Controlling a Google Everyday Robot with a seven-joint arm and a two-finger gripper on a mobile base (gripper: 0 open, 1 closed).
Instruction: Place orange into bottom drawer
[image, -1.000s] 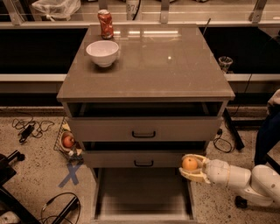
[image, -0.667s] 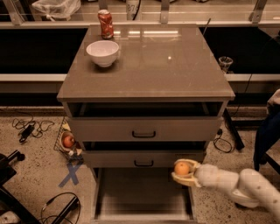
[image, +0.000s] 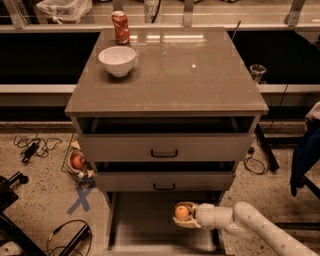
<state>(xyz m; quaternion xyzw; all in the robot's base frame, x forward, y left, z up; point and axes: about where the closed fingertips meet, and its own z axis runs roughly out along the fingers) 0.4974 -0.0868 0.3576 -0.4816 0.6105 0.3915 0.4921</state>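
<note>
Orange (image: 182, 212) is sitting in the hand (image: 180, 215), which is closing on it from the right, its fingers (image: 185, 223) cupping the fruit above and below. The pair is hanging over the right part of the bottom drawer (image: 145, 227), which is standing pulled out toward the near side with its floor showing bare. I cannot tell how high above that floor the hand is riding.

The fruit is looking small, round and smooth, so it is probably light and fairly firm. It is also likely to roll once let go and to slip if pinched off-centre. Gripping across its widest part, as the fingers seem to be doing, is looking safest, with mild pressure so the skin is not bruising. Releasing low over the drawer floor is looking wiser than dropping, since a round fruit may run toward the walls.

The arm (image: 255, 227) is reaching in from the near right. Just above and beyond the hand, the middle drawer (image: 200, 181) is jutting out a little, with the top drawer (image: 210, 147) over it. The middle drawer's front is the nearest thing the hand could be bumping. On the desk (image: 200, 75), a bowl (image: 118, 60) and a can (image: 120, 27) are standing far left, well apart from the work. On the floor to the left, a basket (image: 69, 155) holding a reddish fruit, cables (image: 30, 145) and a blue tape cross (image: 80, 199) are lying clear of the drawer.
</note>
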